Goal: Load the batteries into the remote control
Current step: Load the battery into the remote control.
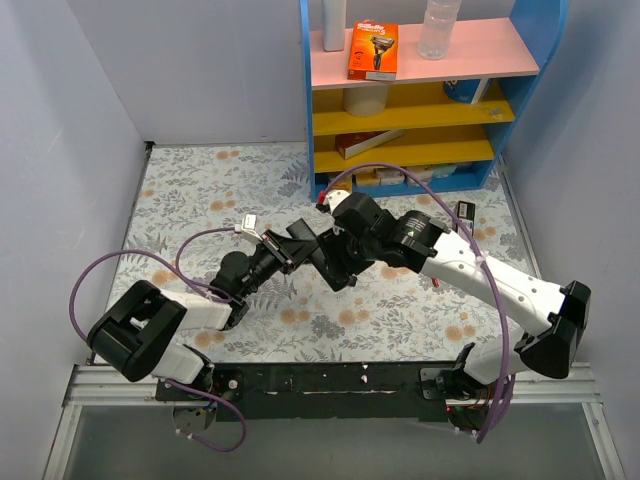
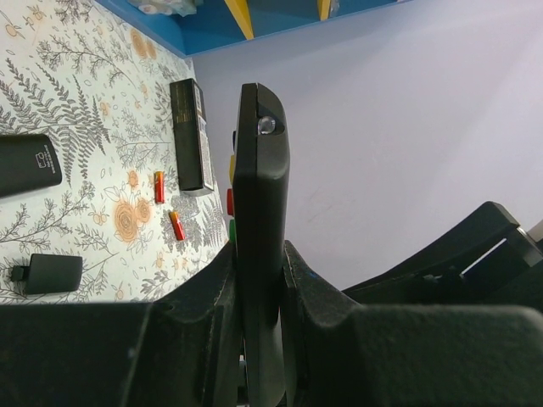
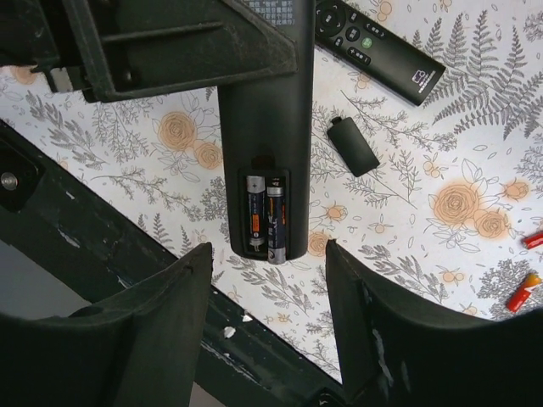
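- Right wrist view: the remote control [image 3: 265,127] hangs back-up above the bench [image 3: 475,110], its bay open and two dark batteries [image 3: 256,216] lying side by side inside.
- Your left hand [image 2: 259,250] is clamped on the remote control's edges; in the top external view it holds it over mid-bench, between the two arms.
- Your right hand [image 3: 267,254] is spread wide and empty, its fingers either side of the bay end.
- The step looks like seating the second cell: the right-hand one appears to reach past the bay's near lip, so it may not be fully down.
- Press it flat with one fingertip, pushing along the cell toward its spring rather than straight down, and keep the left grip firm so the body does not twist.
- Check that both cells lie level before you go for the cover [image 3: 352,146], which lies on the bench just right of the remote control.
- Count: two dark batteries in the bay; two red batteries [image 3: 522,292] loose on the bench at far right of this view, near each other but apart.
- Remotes: two in all, the held one and a slim remote [image 3: 373,42].
- Covers: one.
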{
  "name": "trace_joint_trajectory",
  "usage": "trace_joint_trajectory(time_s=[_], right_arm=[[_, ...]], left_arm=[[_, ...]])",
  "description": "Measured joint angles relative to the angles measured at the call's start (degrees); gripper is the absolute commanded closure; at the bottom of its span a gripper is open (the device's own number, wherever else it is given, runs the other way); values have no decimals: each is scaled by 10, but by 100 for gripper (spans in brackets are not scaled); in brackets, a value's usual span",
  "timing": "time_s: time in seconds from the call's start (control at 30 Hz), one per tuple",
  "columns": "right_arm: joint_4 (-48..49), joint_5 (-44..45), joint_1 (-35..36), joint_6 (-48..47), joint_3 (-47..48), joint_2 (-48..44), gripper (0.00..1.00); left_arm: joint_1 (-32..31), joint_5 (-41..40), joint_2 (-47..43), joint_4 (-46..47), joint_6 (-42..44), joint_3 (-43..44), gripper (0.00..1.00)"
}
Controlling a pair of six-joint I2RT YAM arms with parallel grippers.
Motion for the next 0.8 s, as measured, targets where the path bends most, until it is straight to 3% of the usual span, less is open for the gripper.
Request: trace_joint_trajectory(time_s=[0.17,0.43,0.8], right_arm=[[12,-20,-1,-85,-5,-40,48],[43,-107,-1,-304,-65,-148,58],[41,-193,-2,-473,-99,-151,70]], left_arm=[[0,1,-12,-6,0,0,100],[0,25,-45,-48,0,0,100],[0,59,-85,-121,0,21,100]])
